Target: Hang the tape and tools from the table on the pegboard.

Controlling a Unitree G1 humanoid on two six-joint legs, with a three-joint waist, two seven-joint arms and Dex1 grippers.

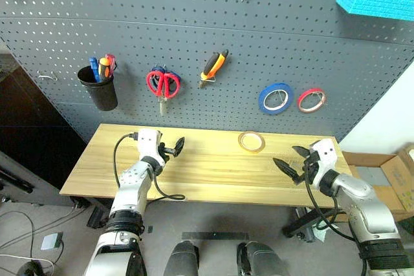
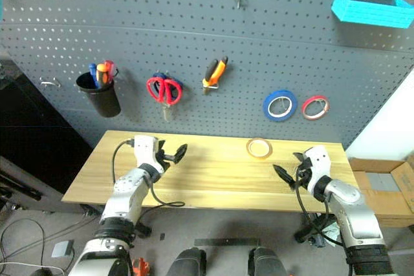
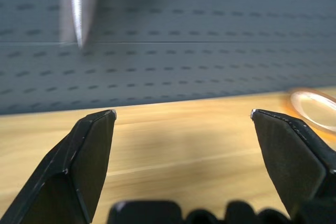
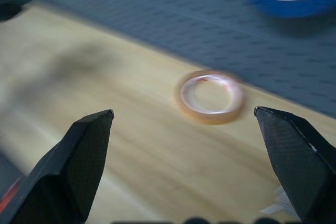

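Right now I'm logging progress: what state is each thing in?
Blue tape: hung on pegboard.
Red tape: hung.
Red scissors: hung.
Pliers: hung.
Yellow tape: lying flat on table.
Left gripper: open, empty.
Right gripper: open, empty.

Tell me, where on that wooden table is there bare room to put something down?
Nearly everywhere. The table carries just a yellowish tape roll near its back edge, right of middle. The widest bare stretch lies between the left gripper and the right gripper, both with fingers open. The crowding is up on the pegboard.
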